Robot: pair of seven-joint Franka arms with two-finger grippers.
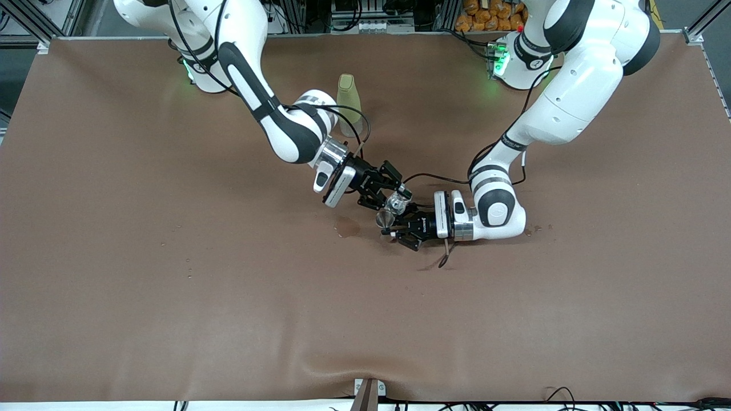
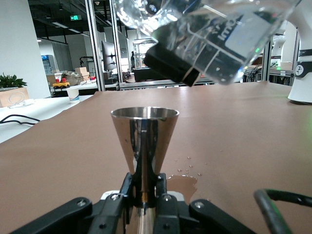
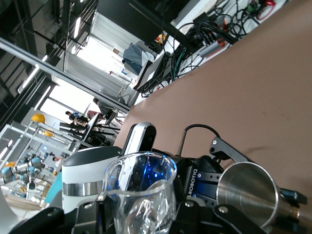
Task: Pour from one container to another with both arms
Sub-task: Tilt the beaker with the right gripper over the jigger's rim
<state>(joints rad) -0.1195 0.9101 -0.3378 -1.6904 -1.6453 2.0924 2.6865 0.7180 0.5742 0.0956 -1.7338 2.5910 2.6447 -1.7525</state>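
Left gripper [image 1: 400,231], low over mid-table w/ forearm near level, is clenched on the narrow waist of the metal cup [image 1: 384,218], upright. Right arm slants down from its base; right gripper [image 1: 397,194] grasps the clear glass cup [image 1: 395,201], tipped just above the metal rim. Front and left wrist views show a wet patch [image 2: 183,181] and droplets on the brown table [image 1: 171,257].

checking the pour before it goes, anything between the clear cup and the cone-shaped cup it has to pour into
Nothing visible. The right gripper holds the clear cup tilted just above the metal-looking cone cup, which the left gripper grips by its narrow stem. Only open air lies between the two rims; the wet patch lies on the table beside them.
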